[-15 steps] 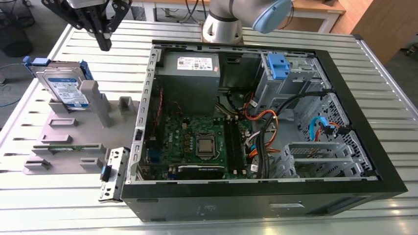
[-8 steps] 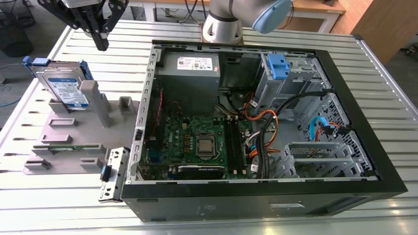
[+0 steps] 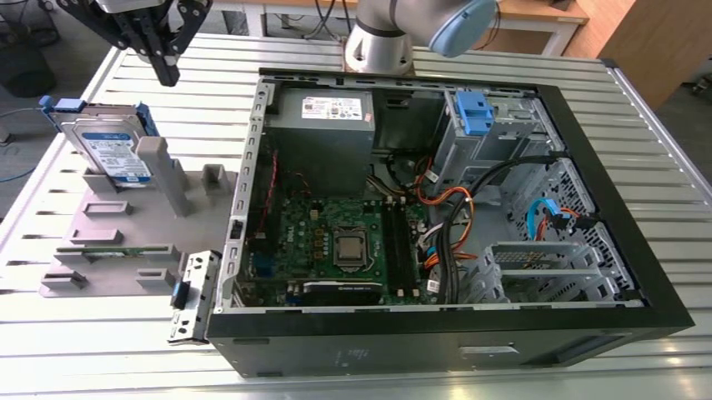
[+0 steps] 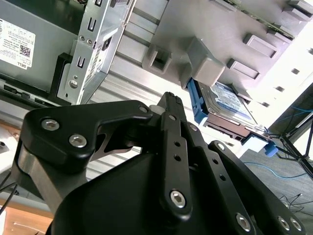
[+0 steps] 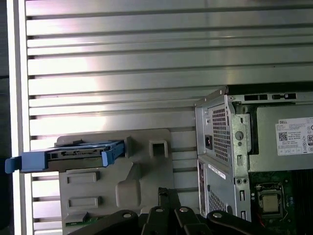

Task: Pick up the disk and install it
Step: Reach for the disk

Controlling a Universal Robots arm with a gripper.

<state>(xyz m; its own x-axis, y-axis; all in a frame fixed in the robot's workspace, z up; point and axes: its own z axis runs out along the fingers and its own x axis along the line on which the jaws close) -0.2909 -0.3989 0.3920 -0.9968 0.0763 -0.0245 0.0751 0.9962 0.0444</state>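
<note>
Exterior view: a slatted metal table (image 3: 668, 150) carries an open computer case (image 3: 445, 333) at its middle and a grey holder (image 3: 112, 229) along the edge at the exterior view's left. The disk (image 3: 112, 154) is stood on edge in a slot of that holder, near the table's far corner on that side, with its label facing the viewer and its blue rails (image 3: 63, 107) framing it. The gripper (image 3: 168, 79) is hung above the bare slats, beyond the disk and apart from it. Its fingers appear drawn together, and nothing is held between them.

In both wrist views the disk (image 4: 227, 105) (image 5: 80, 155) is seen ahead of the gripper (image 4: 171, 98) (image 5: 164, 192), not yet touched.

The step in hand is judged to be the approach for the pick. It would likely be done best with the jaws spread wider than the disk is thick, centred over its upper edge and squared to its flat faces, so that the disk is not tipped in its slot.

Room is open above the disk. An upright post (image 3: 167, 175) of the holder stands just beside it, and the case wall (image 3: 258, 167) rises close by at the exterior view's right. The table's edge lies near at the exterior view's left, so little sideways room is judged to be available.
</note>
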